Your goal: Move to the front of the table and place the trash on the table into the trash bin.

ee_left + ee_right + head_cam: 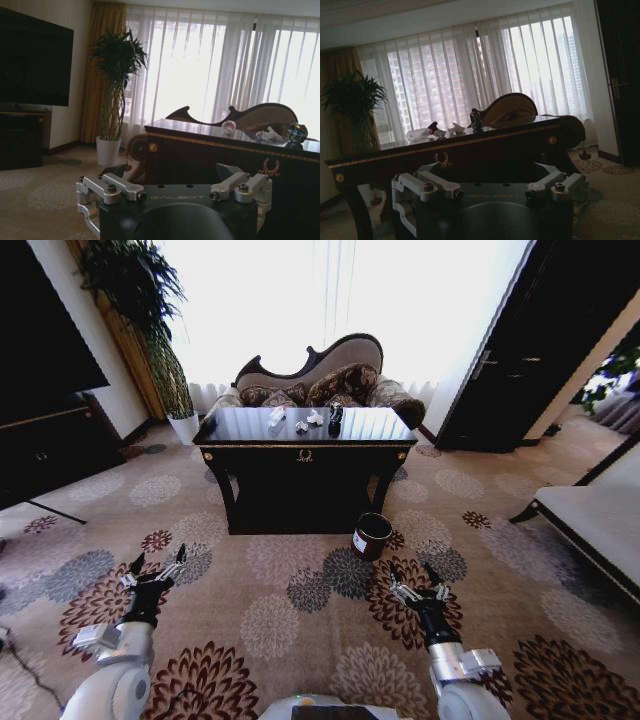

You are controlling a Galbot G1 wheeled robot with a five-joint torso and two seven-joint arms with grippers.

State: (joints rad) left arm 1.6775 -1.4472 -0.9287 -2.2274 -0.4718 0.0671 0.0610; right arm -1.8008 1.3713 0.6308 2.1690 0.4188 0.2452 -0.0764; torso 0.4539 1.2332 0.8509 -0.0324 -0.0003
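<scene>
I see left gripper (158,565) at about tabletop height over patterned floral carpet (300,630), jaws spread wide, nothing held. Right gripper (418,580) same height, jaws wide, empty. Beyond right gripper, small round dark maroon trash bin (371,536) on floor just beside table's front right leg. Farther: glossy black-brown table with gold trim (305,453); white tissue lumps, the trash, and small dark ornament mid-tabletop. Behind table, curved upholstered sofa (330,375).

Head view looks down from afar; both wrist views (facing forward) share the table (305,440).
</scene>
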